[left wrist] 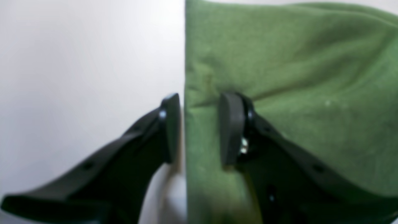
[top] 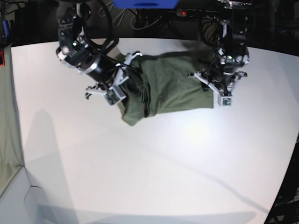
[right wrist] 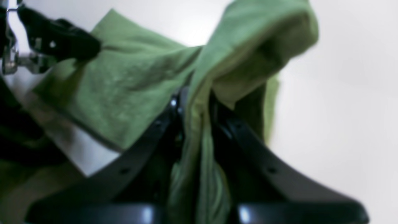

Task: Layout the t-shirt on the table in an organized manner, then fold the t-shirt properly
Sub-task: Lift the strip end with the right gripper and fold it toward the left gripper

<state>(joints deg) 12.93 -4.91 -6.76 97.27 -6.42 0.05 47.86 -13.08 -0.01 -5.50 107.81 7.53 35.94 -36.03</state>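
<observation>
The olive-green t-shirt [top: 173, 88] lies bunched near the back of the white table [top: 149, 158]. My right gripper [top: 124, 81] is at its left end. In the right wrist view this gripper [right wrist: 196, 105] is shut on a gathered fold of the t-shirt [right wrist: 130, 84], which drapes over the fingers. My left gripper [top: 212, 88] is at the shirt's right end. In the left wrist view its jaws [left wrist: 200, 124] stand apart astride the straight edge of the t-shirt [left wrist: 295, 77]: one finger over the bare table [left wrist: 77, 62], the other on the cloth.
A green cloth strip [top: 7, 116] hangs along the left edge of the base view. Cables and equipment [top: 154, 14] sit behind the table. The table's curved edge [top: 280, 186] runs down the right side. The left arm's gripper [right wrist: 59, 40] shows at the top left of the right wrist view.
</observation>
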